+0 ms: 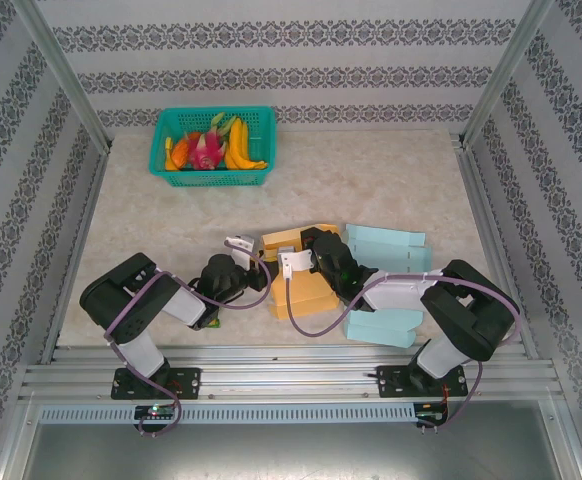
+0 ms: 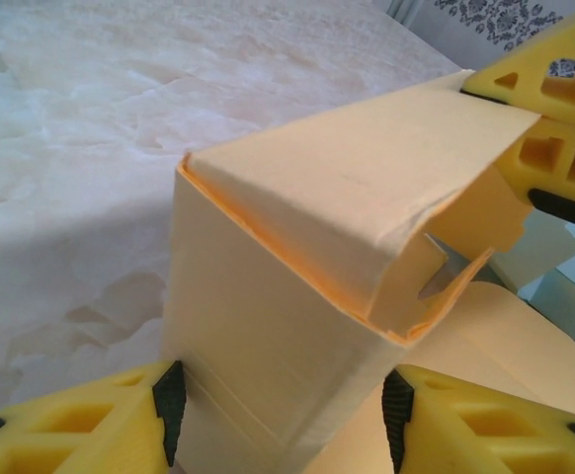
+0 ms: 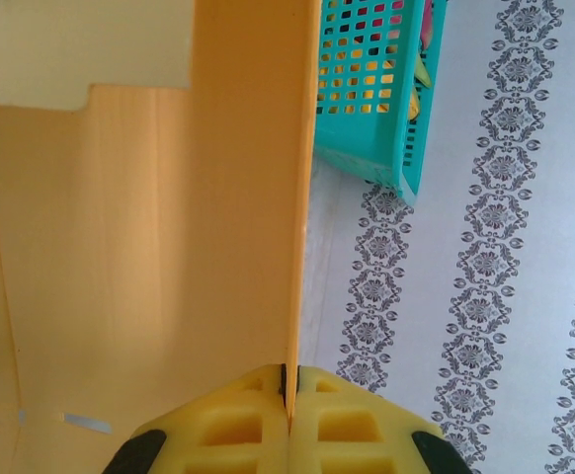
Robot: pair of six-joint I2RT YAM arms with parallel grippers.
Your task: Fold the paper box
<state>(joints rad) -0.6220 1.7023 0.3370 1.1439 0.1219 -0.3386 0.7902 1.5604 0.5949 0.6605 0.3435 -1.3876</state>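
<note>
Near the centre of the beige marbled table [image 1: 371, 180], my left tool [image 2: 283, 415] straddles a lower corner of the half-raised orange paper box [image 2: 347, 188]; I cannot tell whether it pinches. The box sits near-centre between both arms. My right tool [image 3: 288, 395] is closed, gripping the edge of an upright panel of the box.

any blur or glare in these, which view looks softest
Top external: even soft light, sharp throughout, faint shadows on the table. Left wrist: the paper box is fairly crisp, the yellow fingers at the edge soft, the table washed pale. Right wrist: the close box panel is soft, the basket behind sharper.
</note>
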